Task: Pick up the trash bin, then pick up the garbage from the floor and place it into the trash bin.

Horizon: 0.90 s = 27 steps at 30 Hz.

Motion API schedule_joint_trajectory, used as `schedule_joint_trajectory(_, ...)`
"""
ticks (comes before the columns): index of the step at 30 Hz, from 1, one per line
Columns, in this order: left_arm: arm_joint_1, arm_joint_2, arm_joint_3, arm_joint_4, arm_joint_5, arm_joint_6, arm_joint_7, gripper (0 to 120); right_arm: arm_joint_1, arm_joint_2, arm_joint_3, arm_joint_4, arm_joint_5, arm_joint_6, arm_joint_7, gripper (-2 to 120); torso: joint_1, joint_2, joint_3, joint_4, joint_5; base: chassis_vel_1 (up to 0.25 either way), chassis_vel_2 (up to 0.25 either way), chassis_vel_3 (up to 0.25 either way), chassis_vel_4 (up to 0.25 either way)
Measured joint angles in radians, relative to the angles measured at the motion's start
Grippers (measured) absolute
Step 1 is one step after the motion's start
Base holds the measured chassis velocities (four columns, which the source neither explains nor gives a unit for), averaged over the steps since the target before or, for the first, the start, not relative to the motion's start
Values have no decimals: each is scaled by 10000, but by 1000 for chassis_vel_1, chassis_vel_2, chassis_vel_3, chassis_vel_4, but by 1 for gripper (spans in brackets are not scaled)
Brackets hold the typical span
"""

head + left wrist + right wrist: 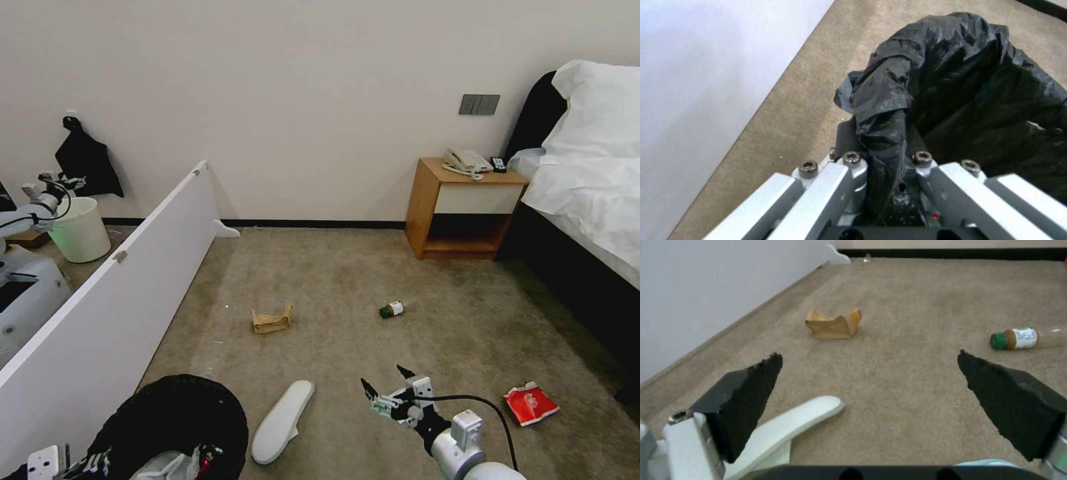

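The trash bin point(175, 417), lined with a crinkled black bag, hangs at the lower left of the head view, with white and red litter inside. My left gripper point(882, 143) is shut on its bagged rim point(882, 100). My right gripper point(388, 385) is open and empty, low over the carpet. A white slipper point(283, 420) lies just to its left, close under one finger in the right wrist view point(786, 426). Farther ahead lie a torn brown paper bag point(271, 320) point(834, 325) and a green-capped bottle point(391, 309) point(1016, 339). A red packet point(530, 403) lies to the right.
A long white board point(113, 280) stands on edge along my left. Behind it are a plain white bucket point(80, 230) and another robot's arm point(33, 213). A wooden nightstand point(463, 207) and a bed point(587, 193) close off the right side.
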Motion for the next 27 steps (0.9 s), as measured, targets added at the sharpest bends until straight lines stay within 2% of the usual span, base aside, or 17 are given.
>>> schedule_joint_trajectory(6, 51, -47, 3, -1, 99, -143, 146, 4, -137, -2, -45, -178, 29, 579, -46, 100, 0, 0, 0, 0, 2, 0, 0, 0, 0)
schedule_joint_trajectory(14, -91, -73, 192, 60, 214, -291, 119, 4, -712, 8, 348, -270, 12, 930, -301, 100, 0, 0, 0, -3, 0, 0, 0, 0, 0)
schedule_joint_trajectory(16, -84, -82, 375, 124, 410, -767, 143, 4, -863, 58, 524, -330, -167, 1023, -344, 100, 0, 0, 0, -2, 0, 0, 0, 0, 0)
schedule_joint_trajectory(19, -98, -77, 465, 221, 512, -1055, 190, 4, -1004, 74, 633, -311, -227, 1023, -348, 100, 0, 0, 0, -1, 1, 0, 0, 0, 0)
schedule_joint_trajectory(27, -156, 25, 493, 425, 686, -1317, 401, 4, -1234, 93, 824, -248, -349, 1052, -486, 100, 0, 0, 0, -1, 0, 0, 0, 0, 0)
